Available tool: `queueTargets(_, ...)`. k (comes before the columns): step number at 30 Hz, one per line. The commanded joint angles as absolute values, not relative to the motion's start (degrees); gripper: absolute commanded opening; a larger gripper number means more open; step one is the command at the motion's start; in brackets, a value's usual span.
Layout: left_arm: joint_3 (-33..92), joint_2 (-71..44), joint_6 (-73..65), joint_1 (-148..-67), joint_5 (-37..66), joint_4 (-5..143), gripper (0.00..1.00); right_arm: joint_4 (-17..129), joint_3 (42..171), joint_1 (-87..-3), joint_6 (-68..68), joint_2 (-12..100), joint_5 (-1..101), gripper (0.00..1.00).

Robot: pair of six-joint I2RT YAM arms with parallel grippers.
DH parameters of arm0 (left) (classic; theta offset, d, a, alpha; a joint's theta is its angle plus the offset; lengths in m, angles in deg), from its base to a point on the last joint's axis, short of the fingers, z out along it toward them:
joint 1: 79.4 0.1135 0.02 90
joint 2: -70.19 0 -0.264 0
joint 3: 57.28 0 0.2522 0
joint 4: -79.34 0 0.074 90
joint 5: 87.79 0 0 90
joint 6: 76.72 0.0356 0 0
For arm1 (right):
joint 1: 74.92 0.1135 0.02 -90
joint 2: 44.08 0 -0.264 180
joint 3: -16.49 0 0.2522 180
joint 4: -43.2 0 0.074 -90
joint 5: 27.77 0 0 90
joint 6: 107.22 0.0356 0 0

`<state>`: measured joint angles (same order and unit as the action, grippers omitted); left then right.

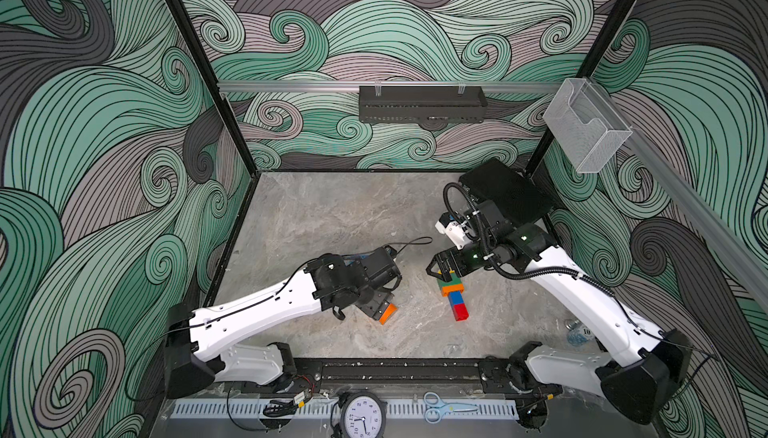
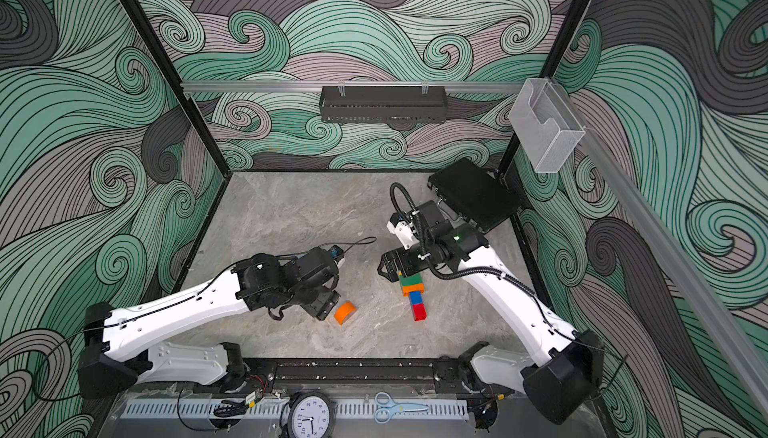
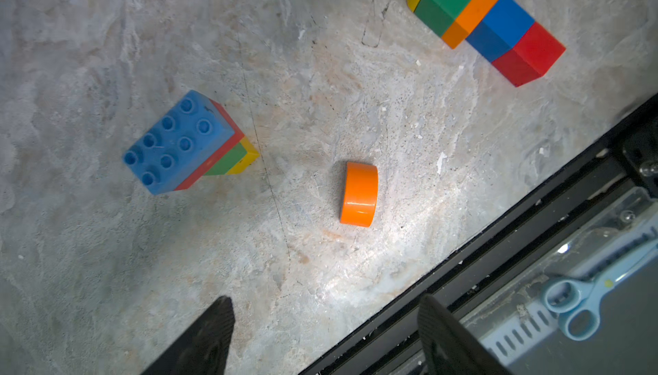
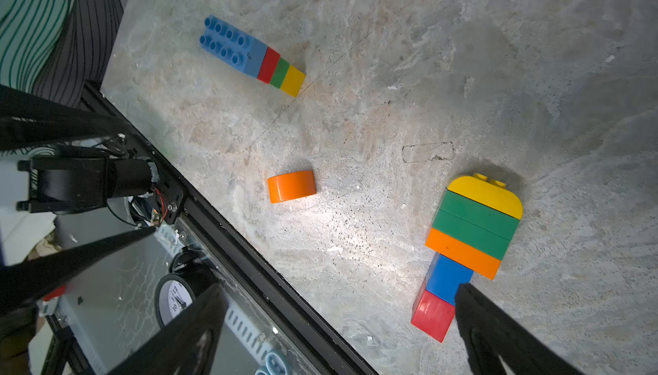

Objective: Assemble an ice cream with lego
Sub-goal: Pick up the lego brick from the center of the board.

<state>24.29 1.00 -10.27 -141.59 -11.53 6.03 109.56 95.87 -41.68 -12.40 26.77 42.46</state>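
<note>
Clock [image 1: 363,415] and blue scissors [image 1: 445,407] at front edge; clear wall bin [image 1: 584,128].

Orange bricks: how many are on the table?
2. The loose orange brick lies alone on the table. The other orange brick sits in the lying stack, between its green brick and blue brick. More may hide under the arms.

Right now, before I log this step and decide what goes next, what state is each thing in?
Left gripper: open, empty.
Right gripper: open, gripping nothing.
Orange brick: loose, unattached, ungripped.
Ice cream: bricks joined, lying flat.
Blue-topped stack: four bricks joined, top studs bare.
Scissors: closed.
</note>
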Motion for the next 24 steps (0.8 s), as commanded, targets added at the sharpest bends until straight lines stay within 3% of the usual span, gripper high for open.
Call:
queueTargets(1,27.0,4.8,-13.2,-138.9,-13.6,3.4,0.84,106.8,93.9,-38.0,-18.1,27.5,43.4,0.99)
queueTargets(12,29.9,9.5,-13.6,-122.9,-6.4,1.1,0.85,95.9,85.3,-20.1,-40.4,31.7,46.6,0.99)
queueTargets(24,27.5,9.6,-10.7,-110.2,2.6,5.6,0.86,89.2,84.3,-17.5,-63.5,40.5,41.6,0.85)
